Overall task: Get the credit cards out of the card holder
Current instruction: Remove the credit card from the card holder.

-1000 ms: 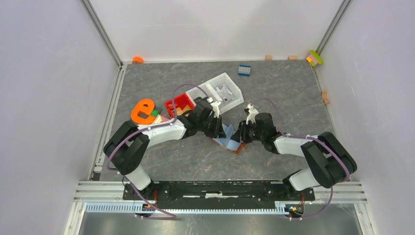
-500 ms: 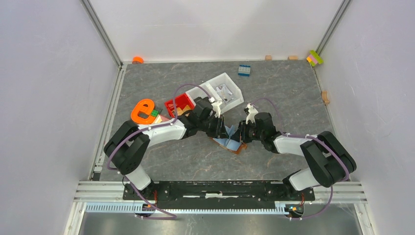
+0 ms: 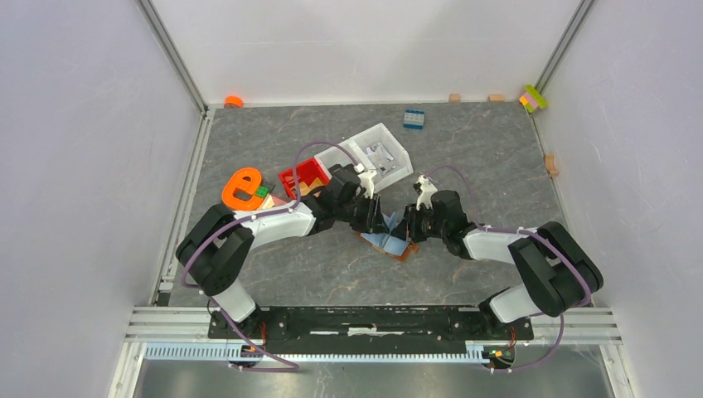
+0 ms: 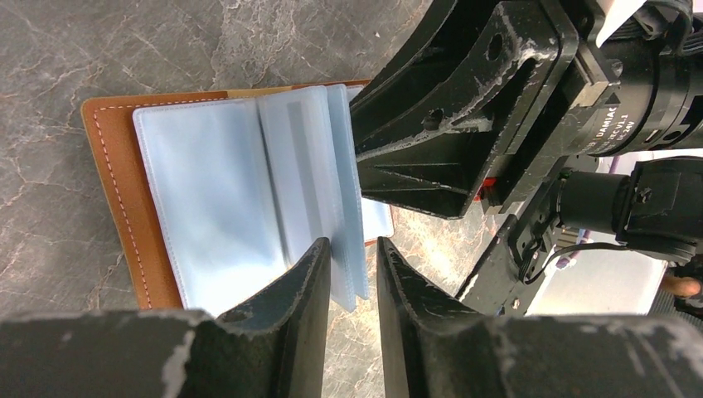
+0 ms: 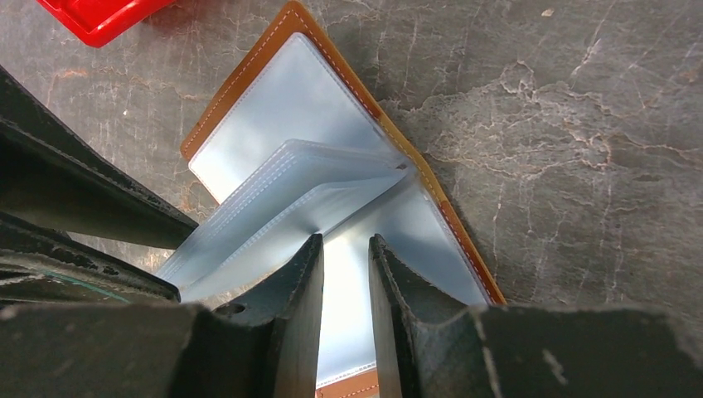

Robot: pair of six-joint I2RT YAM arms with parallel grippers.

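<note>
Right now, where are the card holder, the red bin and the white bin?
card holder [image 4: 123, 166]: left wrist view, brown cover edge.
red bin [image 5: 99, 21]: right wrist view, outer wall.
white bin [image 3: 366, 134]: top external view, far rim.

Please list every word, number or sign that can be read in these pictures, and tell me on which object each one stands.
"DAMIA..." and "24V": white print on the black motor housing of the other arm, in the left wrist view; the last letter and the smaller words beside it are blurred.
Printed item in the white bin: too small to read.
Card holder and its clear sleeves: no text visible.
</note>
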